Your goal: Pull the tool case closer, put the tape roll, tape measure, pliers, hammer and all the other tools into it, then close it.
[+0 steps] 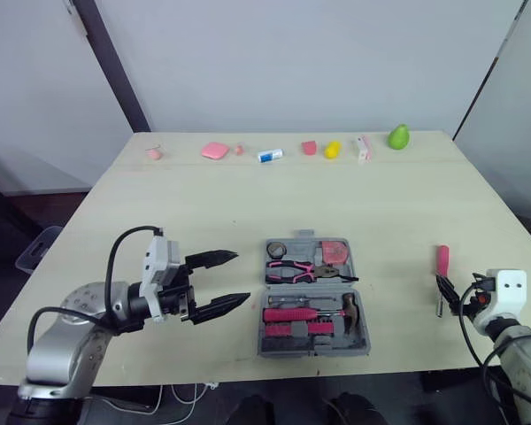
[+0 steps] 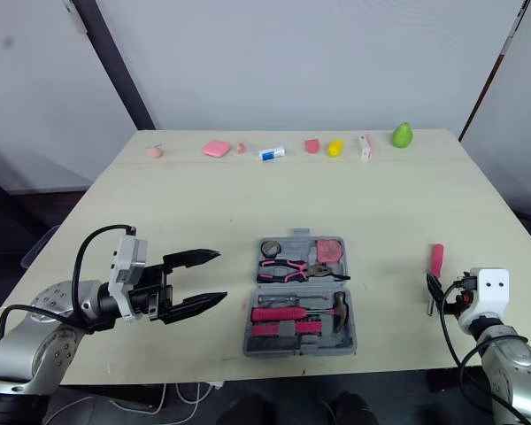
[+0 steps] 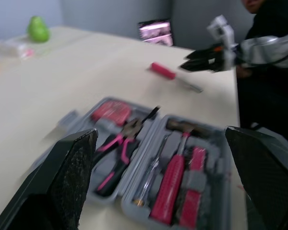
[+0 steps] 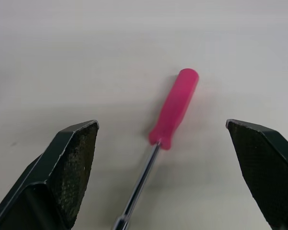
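Pale table [image 1: 203, 204] | tool case [image 1: 313, 298] nearly filled | right gripper [image 4: 161, 123] wide open, aimed at loose screwdriver [image 4: 175, 108] | next: descend, pinch pink handle | left gripper [image 1: 242, 277] wide

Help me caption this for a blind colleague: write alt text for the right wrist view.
A pink-handled screwdriver lies flat on the pale table, between the two black fingers of the open right gripper, which do not touch it. Its metal shaft points back towards the camera.
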`<state>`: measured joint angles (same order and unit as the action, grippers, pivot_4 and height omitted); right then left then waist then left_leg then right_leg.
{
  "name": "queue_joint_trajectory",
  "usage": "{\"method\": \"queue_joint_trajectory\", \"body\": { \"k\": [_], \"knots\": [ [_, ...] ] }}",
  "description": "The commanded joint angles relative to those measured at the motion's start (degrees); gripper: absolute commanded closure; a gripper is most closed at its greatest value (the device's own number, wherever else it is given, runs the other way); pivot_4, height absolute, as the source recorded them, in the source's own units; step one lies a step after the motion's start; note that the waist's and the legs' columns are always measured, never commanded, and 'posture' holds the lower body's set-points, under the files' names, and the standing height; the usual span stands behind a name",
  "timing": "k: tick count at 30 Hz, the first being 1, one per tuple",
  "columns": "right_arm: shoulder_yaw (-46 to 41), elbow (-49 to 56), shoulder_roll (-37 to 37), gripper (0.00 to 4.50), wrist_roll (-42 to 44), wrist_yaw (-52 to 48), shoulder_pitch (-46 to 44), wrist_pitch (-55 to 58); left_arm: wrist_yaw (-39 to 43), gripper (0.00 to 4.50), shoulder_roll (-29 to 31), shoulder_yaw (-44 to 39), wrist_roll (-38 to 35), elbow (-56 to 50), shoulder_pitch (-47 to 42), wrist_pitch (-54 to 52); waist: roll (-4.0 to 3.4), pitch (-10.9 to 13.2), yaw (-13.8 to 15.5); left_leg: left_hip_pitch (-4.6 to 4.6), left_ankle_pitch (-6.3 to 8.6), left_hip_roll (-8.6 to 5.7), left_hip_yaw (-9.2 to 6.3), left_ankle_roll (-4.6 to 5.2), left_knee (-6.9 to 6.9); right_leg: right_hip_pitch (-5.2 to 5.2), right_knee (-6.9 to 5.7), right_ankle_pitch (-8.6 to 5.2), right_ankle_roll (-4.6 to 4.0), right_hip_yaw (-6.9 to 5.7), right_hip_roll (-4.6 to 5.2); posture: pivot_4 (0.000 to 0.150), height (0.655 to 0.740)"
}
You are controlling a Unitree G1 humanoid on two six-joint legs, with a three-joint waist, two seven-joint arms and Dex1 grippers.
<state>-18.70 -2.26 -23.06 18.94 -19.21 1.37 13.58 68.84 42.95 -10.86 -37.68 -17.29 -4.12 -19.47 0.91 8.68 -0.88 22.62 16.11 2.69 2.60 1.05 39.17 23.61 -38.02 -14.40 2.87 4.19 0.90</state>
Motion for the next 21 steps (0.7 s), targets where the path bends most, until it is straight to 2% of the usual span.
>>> {"method": "queue_joint_trajectory", "body": {
  "k": [1,6,14,17,19,21],
  "knots": [
    [-0.1,-2.4,0.4,0.00,-1.7,2.7,-2.7,0.4,2.7,0.01,1.6,0.6,-2.4,-2.2,-2.3,-1.1,0.00,0.0,-0.1,0.00,0.00,0.00,-0.01,0.00,0.00,0.00,0.00,0.00,0.01,0.01,-0.01,0.150,0.7400],
    [0.8,-6.4,1.3,0.00,-1.9,3.6,-6.5,3.4,6.1,0.01,2.9,2.0,-5.1,-2.9,-6.3,-3.2,-0.03,0.0,-0.2,0.01,0.00,0.01,-0.02,0.00,-0.01,0.01,0.00,0.01,0.02,0.01,-0.03,0.150,0.7400],
    [2.0,-11.4,1.8,0.00,-3.7,3.9,-10.5,2.5,5.9,0.01,2.1,3.2,-5.4,-2.6,-9.7,-4.5,-0.03,0.0,-0.3,0.01,0.00,0.01,-0.02,0.00,-0.01,0.01,0.01,0.02,0.05,0.02,-0.04,0.150,0.7400],
    [2.3,-13.1,2.1,0.85,-4.6,4.5,-11.7,1.7,5.9,0.00,1.9,3.4,-4.9,-2.5,-10.0,-4.2,-0.03,0.0,-0.3,0.01,0.00,0.00,-0.02,0.00,-0.01,0.01,0.00,0.02,0.04,0.02,-0.04,0.150,0.7400],
    [2.9,-13.7,2.0,1.60,-5.5,4.4,-11.9,0.9,5.9,0.00,1.8,3.5,-4.4,-2.4,-9.9,-3.6,-0.03,0.0,-0.3,0.02,0.00,0.00,-0.05,0.00,-0.02,0.01,0.00,0.02,0.04,0.02,-0.05,0.150,0.7400],
    [3.2,-14.0,1.9,1.98,-6.2,4.4,-11.9,0.1,5.9,0.00,1.8,3.5,-3.9,-2.4,-9.4,-2.9,-0.03,0.0,-0.3,0.03,0.00,0.01,-0.05,0.00,-0.02,0.01,0.01,0.02,0.05,0.02,-0.05,0.150,0.7400]
  ]
}}
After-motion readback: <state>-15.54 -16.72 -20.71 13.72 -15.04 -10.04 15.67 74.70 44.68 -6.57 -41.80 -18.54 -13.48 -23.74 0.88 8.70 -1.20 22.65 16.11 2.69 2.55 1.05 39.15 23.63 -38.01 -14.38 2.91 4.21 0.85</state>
